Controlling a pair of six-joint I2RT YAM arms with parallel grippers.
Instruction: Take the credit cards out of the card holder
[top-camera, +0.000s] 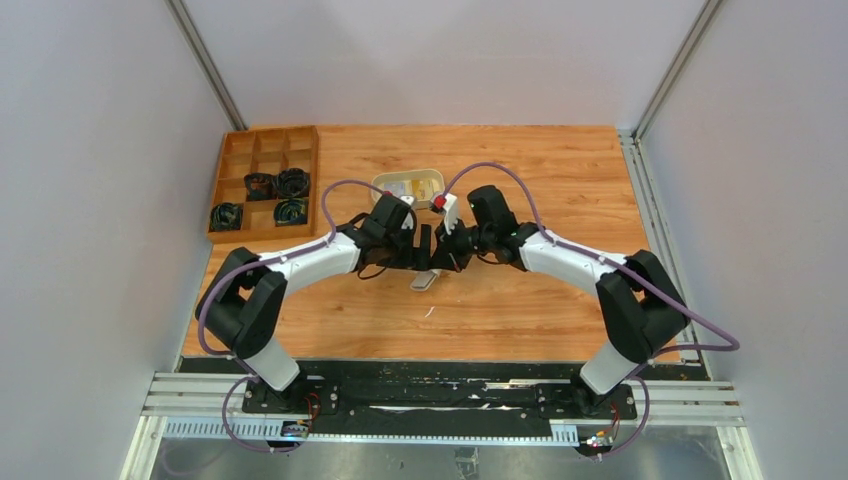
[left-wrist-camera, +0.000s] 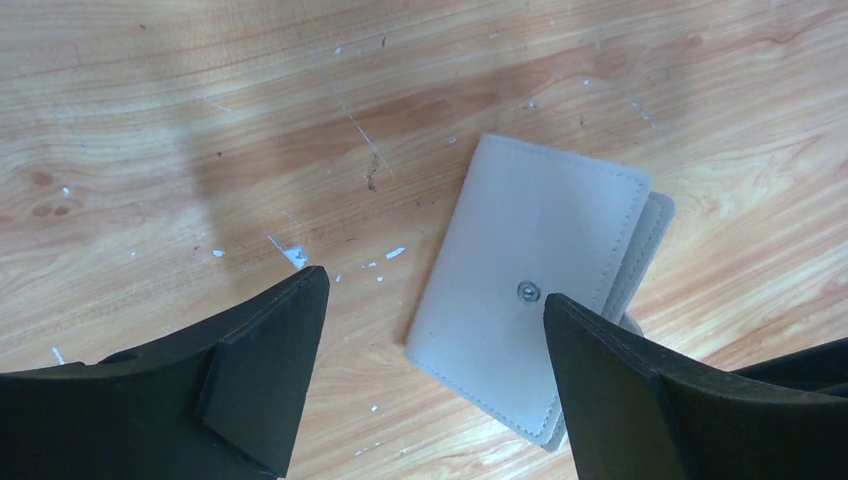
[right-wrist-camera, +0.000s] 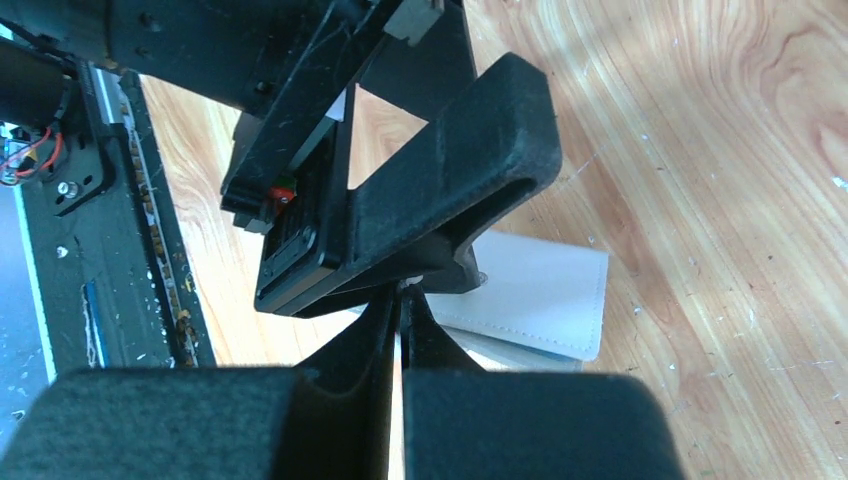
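The card holder (left-wrist-camera: 520, 290) lay shut on the wooden table (top-camera: 540, 290), its snap stud facing up and its layered edges showing along one side. The left gripper (left-wrist-camera: 432, 375) hung just above the card holder with its fingers spread wide and nothing between them, one finger over bare wood and the other over the card holder's edge. The right gripper (right-wrist-camera: 401, 300) was just beside the card holder, its two fingers pressed flat together and its tips close to the left gripper. Beyond the card holder, away from the arm bases, sat an oval cream tray (top-camera: 385, 181) holding credit cards (top-camera: 410, 188), yellowish and whitish, their number too small to tell. Farther from the card holder, off to the left, stood a wooden divided box (top-camera: 240, 152); four of its compartments held black coiled bundles (top-camera: 292, 183).
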